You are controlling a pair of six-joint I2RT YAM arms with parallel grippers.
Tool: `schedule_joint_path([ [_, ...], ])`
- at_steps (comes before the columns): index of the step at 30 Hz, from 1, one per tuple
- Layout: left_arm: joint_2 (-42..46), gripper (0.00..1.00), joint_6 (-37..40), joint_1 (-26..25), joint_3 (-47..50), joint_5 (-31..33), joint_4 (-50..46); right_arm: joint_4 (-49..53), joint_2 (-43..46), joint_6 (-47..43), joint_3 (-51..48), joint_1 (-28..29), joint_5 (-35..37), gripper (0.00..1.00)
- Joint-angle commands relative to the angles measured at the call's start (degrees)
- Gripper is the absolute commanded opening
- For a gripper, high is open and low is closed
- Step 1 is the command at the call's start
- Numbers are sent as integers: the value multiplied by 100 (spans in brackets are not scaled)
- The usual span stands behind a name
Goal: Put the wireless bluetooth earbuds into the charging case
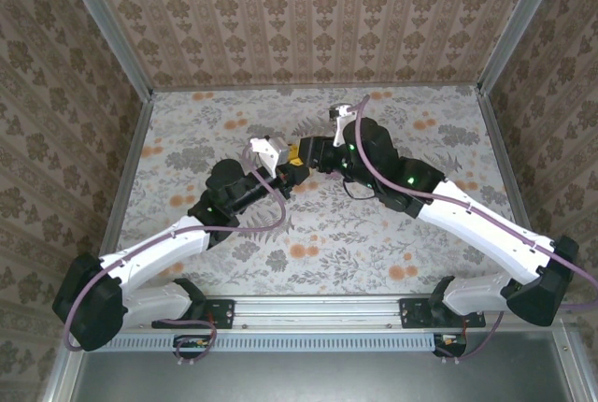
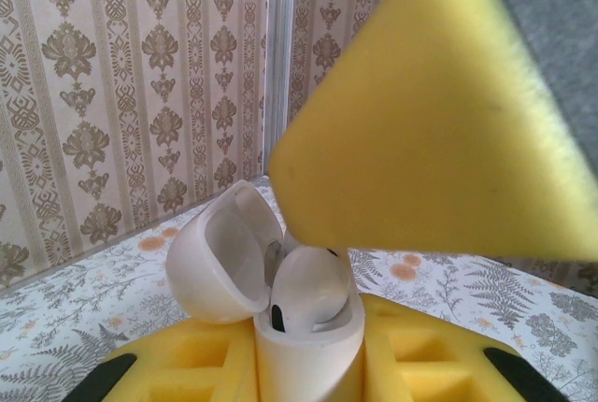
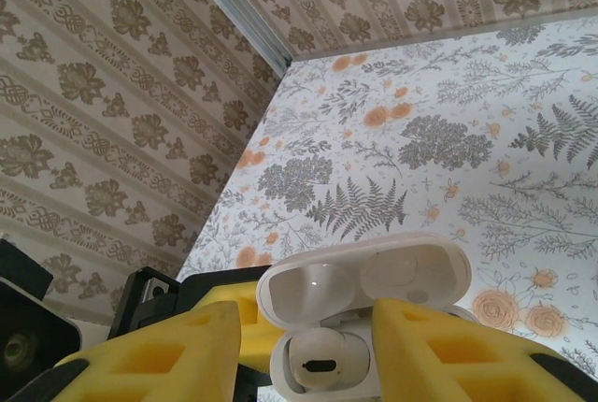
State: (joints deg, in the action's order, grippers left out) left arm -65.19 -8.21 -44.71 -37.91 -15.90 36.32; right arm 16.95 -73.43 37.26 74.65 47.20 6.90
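Observation:
My left gripper (image 2: 308, 379) is shut on the body of the white charging case (image 2: 304, 360) and holds it upright, with the lid (image 2: 210, 262) swung open to the left. An earbud (image 2: 313, 285) sits in the case's well, its head sticking up above the rim. My right gripper (image 3: 308, 313) hovers over the case with its yellow fingers (image 3: 159, 355) apart, one on each side of the earbud (image 3: 322, 363) and not pinching it. One right finger (image 2: 420, 131) hides the well's far side. Both grippers (image 1: 294, 164) meet above the table's middle.
The floral tabletop (image 1: 374, 234) lies below, closed in by patterned walls (image 1: 308, 9) on three sides. A metal corner post (image 2: 278, 47) stands behind the case. Purple cables (image 1: 271, 220) loop off both arms.

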Motion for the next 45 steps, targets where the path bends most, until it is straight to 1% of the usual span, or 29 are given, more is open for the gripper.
schedule_joint_path([
  [1, 156, 26, -6, -35, -102, -80, 201, -146, 436, -98, 58, 18, -53, 45],
  [5, 147, 26, 118, -31, -109, -215, 226, 56, 816, -180, -56, -100, 267, 46],
  [9, 129, 26, 309, -46, -154, -524, 253, 673, 1022, 83, -36, -648, 56, 46],
  [11, 99, 26, 381, -39, -225, -733, 209, 795, 1114, 271, -134, -959, -227, 47],
  [15, -48, 26, 508, -58, -493, -1218, -93, 1138, 1023, 629, -157, -1668, -1210, 49],
  [18, -172, 26, 581, -77, -697, -1503, -337, 1180, 915, 806, -153, -1937, -1820, 51],
  [24, -401, 26, 737, -138, -1006, -1818, -687, 1258, 643, 807, 4, -1995, -2257, 53],
  [29, -425, 26, 829, -191, -1105, -1855, -844, 1276, 495, 817, 42, -1995, -2341, 54],
  [36, -403, 26, 933, -239, -1142, -1805, -942, 1465, 285, 753, 153, -2004, -2532, 54],
  [41, -414, 26, 935, -244, -1136, -1639, -942, 1889, -9, 616, 385, -2004, -2771, 53],
  [45, -385, 26, 926, -252, -1078, -1481, -960, 1873, -31, 608, 352, -2004, -2799, 52],
])
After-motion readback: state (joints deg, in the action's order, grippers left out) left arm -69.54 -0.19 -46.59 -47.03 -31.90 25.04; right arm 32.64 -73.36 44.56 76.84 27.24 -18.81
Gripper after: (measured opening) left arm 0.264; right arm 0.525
